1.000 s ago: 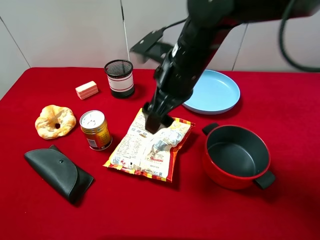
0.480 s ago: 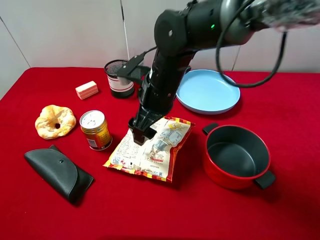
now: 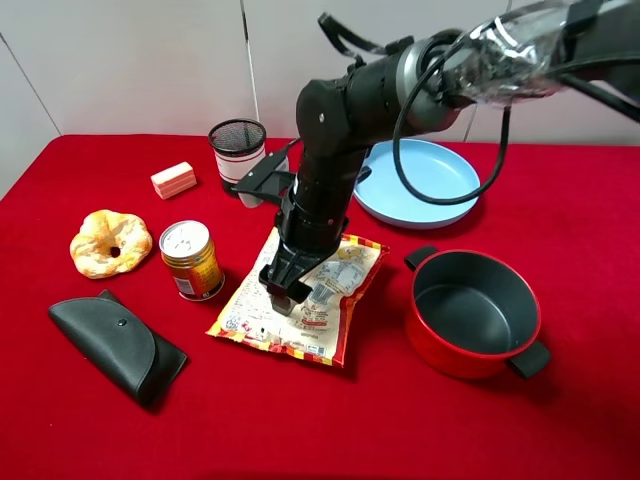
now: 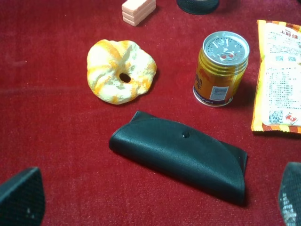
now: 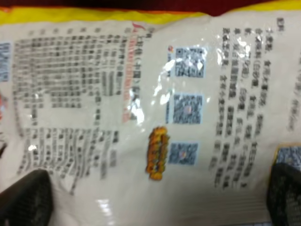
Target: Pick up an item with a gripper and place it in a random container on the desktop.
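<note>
The snack packet lies flat on the red worktop, printed side up, between the gold can and the red pot. Its long axis runs on a slant: one short end points at the light-blue plate, the other at the near edge beside the can. The right pincer stands down on the packet's middle. In the right wrist view its fingers are spread wide with the printed foil between them and nothing pinched; whether the tips touch cannot be told. The plate shows only bare blue where the arm does not cover it, and the pot shows only its grey inside. What the black mesh cup holds cannot be told. Farther left sit the ring bread, a black pouch and a pink block. The left pincer, also spread wide, hangs off to the side of the pouch. A second ago the right pincer was higher above the packet; it has since come down to the middle, and the packet has not shifted.
</note>
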